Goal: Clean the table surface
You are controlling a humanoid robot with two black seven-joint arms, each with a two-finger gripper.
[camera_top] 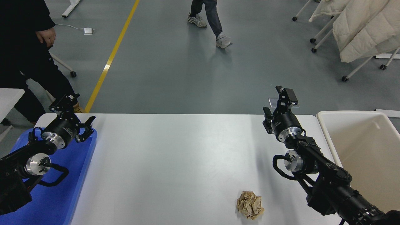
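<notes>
The white table surface [175,156] fills the lower half of the head view. A crumpled brown paper ball [249,204] lies on it near the front edge, right of centre. My right gripper [276,104] is open and holds nothing. It hovers over the table's far right corner, well behind the paper ball. At the far left my left gripper [76,112] is also open and holds nothing, parked above the blue tray [62,193].
A cream bin [326,134] stands just off the table's right end. A person in dark clothes [28,47] stands at the far left. Another person's legs [212,18] cross the floor beyond. Rolling chairs draped with white coats [359,28] stand at the upper right.
</notes>
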